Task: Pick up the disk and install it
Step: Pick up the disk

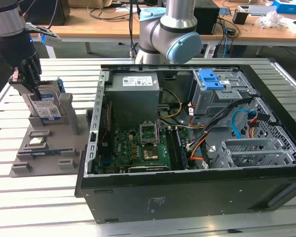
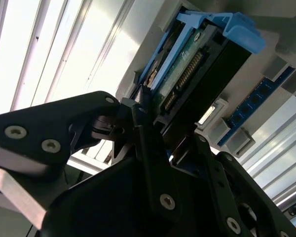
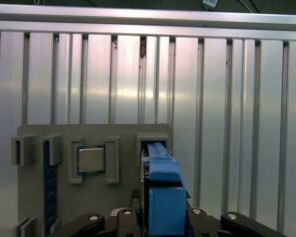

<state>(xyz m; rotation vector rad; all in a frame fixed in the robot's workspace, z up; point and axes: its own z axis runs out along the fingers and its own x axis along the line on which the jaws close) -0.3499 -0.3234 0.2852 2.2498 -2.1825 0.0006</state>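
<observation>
— Where is the disk (image 1: 48, 106)?

— It stands on end in a slot of the grey holder (image 1: 44, 148), at the exterior view's left and well apart from the open case (image 1: 94, 133). It is seated in the slot, not lifted.

— And the gripper (image 1: 32, 81)?

— Right at the disk's upper end, coming at it from above. In the second wrist view the disk (image 2: 187, 74) runs straight away from the gripper body, connector edge showing and blue bracket round it. So the jaws line up with its long axis and stand on either side of its thin dimension.

— Clamped on it?

— Yes. The jaws flank the top end, and they press the faces.

— So which relation matters?

— The long axis is upright and the gripper is directly over it. I judge that the slot frees the disk only along that axis. The chip (image 3: 91, 159) sits in the next pocket, just beside the disk and not touching it.
</observation>
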